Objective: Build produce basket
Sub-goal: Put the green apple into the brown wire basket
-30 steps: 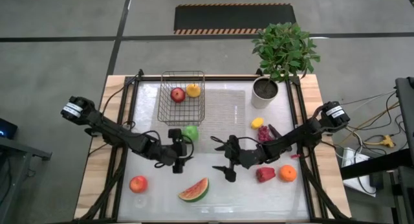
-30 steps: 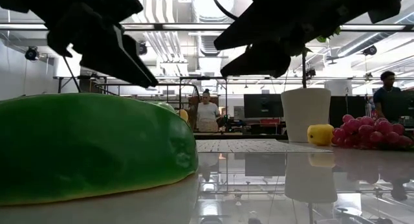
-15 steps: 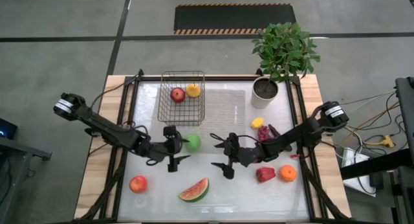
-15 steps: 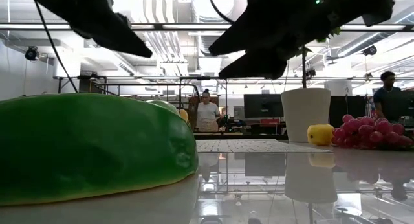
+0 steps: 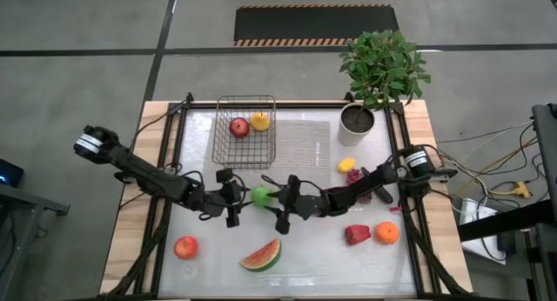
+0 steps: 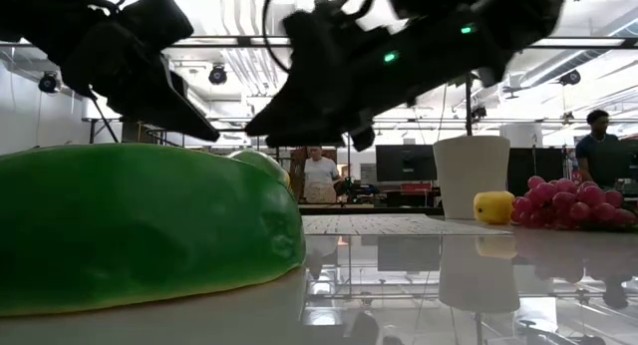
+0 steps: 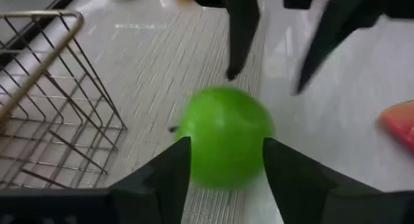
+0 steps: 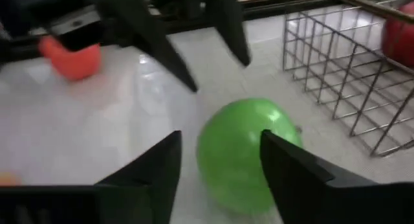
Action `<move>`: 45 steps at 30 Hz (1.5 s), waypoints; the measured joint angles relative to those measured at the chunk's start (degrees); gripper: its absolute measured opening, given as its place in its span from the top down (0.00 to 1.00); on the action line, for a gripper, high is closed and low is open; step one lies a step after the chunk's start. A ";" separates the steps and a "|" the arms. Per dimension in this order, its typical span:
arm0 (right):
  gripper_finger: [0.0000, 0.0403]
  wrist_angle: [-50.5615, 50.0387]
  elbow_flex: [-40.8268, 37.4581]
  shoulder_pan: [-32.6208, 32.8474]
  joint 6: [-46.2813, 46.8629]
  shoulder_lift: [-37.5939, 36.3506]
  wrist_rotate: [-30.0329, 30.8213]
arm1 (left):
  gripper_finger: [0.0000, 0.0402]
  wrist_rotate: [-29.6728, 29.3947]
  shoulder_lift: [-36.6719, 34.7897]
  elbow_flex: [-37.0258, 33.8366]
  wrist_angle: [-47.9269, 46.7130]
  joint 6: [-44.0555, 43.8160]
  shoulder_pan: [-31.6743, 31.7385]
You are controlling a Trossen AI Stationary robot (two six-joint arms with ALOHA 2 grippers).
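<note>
A green apple rests on the table just in front of the wire basket, which holds a red apple and a yellow fruit. My left gripper reaches the green apple from the table's left. In its wrist view the two fingers stand at the apple's two sides. My right gripper comes from the right, open. The apple lies off to one side of its gap, partly behind one finger. My left gripper has its fingers above the table on either side of the green apple. I cannot tell whether they touch it. My right gripper stands close against the apple's other side. Whether its finger touches the apple cannot be told either.
A watermelon slice and a red-orange fruit lie near the front edge. A red pepper, an orange, grapes and a small yellow fruit lie at the right. A white plant pot stands at the far right.
My right gripper has moved toward the table's left edge, right up to the green apple. The apple has shifted a little toward the near edge and now lies between the two grippers. My left gripper has stayed beside it.
</note>
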 joint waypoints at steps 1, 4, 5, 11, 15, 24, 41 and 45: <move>0.59 -1.22 1.26 -0.41 -0.87 0.64 1.12 | 0.59 0.00 0.50 -0.01 -0.01 -0.15 0.03; 0.71 -7.36 4.90 -1.50 -2.64 1.14 4.55 | 0.62 0.01 1.43 -0.06 0.00 -1.21 0.02; 0.76 -9.90 6.04 -1.78 -2.93 1.25 5.65 | 0.63 0.07 1.63 -0.06 0.07 -1.54 0.02; 0.96 -17.16 10.18 -2.41 -4.80 2.71 6.23 | 0.67 0.46 1.63 -0.06 0.01 -1.46 -0.04; 0.97 -17.12 10.66 -2.28 -4.74 3.32 4.53 | 0.67 0.44 1.22 -0.06 0.42 -1.36 -0.04; 0.97 -17.66 10.66 0.09 -5.63 3.26 -2.99 | 0.67 -0.96 1.24 -0.02 4.69 -1.05 -0.04; 0.97 -31.54 10.64 3.42 -8.06 -2.70 -2.90 | 0.67 -0.43 5.10 0.00 15.46 0.71 -0.04; 0.97 -40.73 9.82 5.01 -6.54 -7.63 -1.90 | 0.67 1.09 8.87 0.91 21.09 5.82 -0.09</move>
